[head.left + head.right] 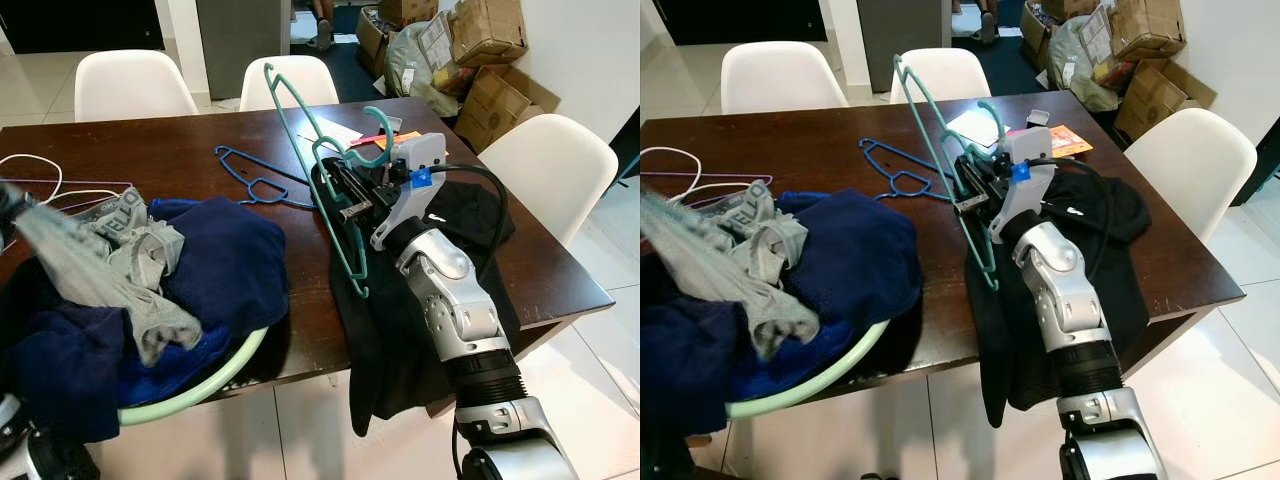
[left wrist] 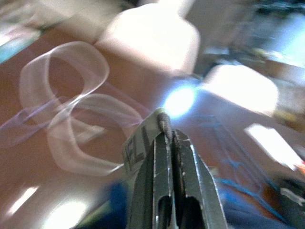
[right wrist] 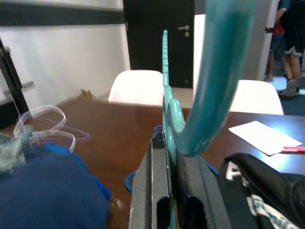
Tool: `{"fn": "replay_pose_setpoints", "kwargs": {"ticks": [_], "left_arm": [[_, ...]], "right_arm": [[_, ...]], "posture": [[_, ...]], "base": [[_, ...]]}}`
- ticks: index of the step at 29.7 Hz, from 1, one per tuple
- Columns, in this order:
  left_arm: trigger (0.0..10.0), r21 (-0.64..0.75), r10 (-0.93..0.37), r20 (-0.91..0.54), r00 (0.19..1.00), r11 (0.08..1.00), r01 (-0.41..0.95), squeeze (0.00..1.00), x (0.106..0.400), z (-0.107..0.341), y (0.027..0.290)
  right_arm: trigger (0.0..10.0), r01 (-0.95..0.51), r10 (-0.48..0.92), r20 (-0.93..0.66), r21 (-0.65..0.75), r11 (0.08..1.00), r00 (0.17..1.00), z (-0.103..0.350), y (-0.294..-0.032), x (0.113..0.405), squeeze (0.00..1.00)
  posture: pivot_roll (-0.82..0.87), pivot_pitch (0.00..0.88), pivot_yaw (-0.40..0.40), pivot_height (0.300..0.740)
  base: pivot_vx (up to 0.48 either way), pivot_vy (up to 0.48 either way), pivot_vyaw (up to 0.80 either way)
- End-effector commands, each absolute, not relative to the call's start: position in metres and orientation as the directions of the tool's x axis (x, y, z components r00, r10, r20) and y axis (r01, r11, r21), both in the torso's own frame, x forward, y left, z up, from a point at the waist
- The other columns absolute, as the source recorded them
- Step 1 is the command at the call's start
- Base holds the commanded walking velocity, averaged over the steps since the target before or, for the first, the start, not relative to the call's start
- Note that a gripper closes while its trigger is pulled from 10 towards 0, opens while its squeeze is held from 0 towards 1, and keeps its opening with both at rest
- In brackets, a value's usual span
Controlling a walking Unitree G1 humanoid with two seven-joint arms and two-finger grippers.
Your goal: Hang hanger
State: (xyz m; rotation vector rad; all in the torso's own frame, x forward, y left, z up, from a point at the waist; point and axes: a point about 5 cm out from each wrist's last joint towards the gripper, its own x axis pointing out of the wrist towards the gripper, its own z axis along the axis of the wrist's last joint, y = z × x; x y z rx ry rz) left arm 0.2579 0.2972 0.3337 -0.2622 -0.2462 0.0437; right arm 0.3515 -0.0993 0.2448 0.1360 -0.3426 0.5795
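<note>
Right of centre in the head views, your right gripper (image 1: 350, 195) is clamped on the teal hanger (image 1: 318, 165), which stands tilted above the dark wooden table (image 1: 180, 150), its hook curling just above the gripper and its long arm rising toward the upper middle of the frame. From the right wrist you see the two black fingers (image 3: 157, 191) pressed narrow on the hanger's neck, the hook sweeping up across the top of the picture. Beneath that arm a black garment (image 1: 470, 215) lies on the table and spills over the near edge. A blue hanger (image 1: 262, 180) lies flat on the tabletop just left of the gripper. At lower left, a pale green basket (image 1: 225, 372) holds dark blue clothes (image 1: 225, 265) and a grey garment (image 1: 125, 255). Your left gripper (image 2: 170, 143) has its fingers pinched together on a strip of grey fabric; the wrist picture is blurred. White chairs (image 1: 130, 82) stand round the table, and cardboard boxes (image 1: 490, 40) are piled at upper right.
</note>
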Motion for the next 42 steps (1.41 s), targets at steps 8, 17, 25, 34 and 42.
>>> {"fn": "replay_pose_setpoints", "kwargs": {"ticks": [8, 17, 25, 34, 42], "left_arm": [[0.0, 0.437, -0.550, 0.232, 0.802, 0.796, 0.418, 0.00, 0.248, 0.400, 0.254], [1.0, 0.882, -0.630, 0.112, 0.768, 0.419, 0.215, 0.00, 0.272, 0.441, 0.241], [10.0, 0.965, -0.731, 0.165, 0.662, 0.259, 0.045, 0.00, 0.272, 0.486, 0.212], [10.0, 0.934, -0.724, 0.240, 0.647, 0.354, 0.050, 0.00, 0.293, 0.491, 0.219], [10.0, 0.874, -0.783, 0.221, 0.581, 0.423, 0.238, 0.00, 0.310, 0.470, 0.221]], "right_arm": [[10.0, -0.590, 0.483, 0.427, 0.160, 0.791, 0.764, 0.258, -0.102, 0.356, 0.00], [10.0, -0.578, 0.466, 0.443, 0.156, 0.801, 0.766, 0.266, -0.116, 0.361, 0.00], [10.0, -0.567, 0.413, 0.497, 0.208, 0.797, 0.763, 0.281, -0.153, 0.363, 0.00], [10.0, -0.607, 0.455, 0.519, 0.164, 0.778, 0.723, 0.284, -0.157, 0.360, 0.00], [10.0, -0.629, 0.472, 0.540, 0.144, 0.764, 0.697, 0.290, -0.174, 0.356, 0.00]], "posture": [[0.13, 0.098, -0.024, 0.740], [0.13, 0.067, 0.006, 0.740], [0.12, 0.053, 0.015, 0.740], [0.12, 0.047, 0.018, 0.740], [0.11, 0.051, 0.022, 0.740]], "base": [[0.000, 0.000, 0.00], [0.000, 0.000, -0.25], [0.000, 0.000, -0.30], [0.000, 0.000, -0.44], [0.000, 0.000, -0.80]]}}
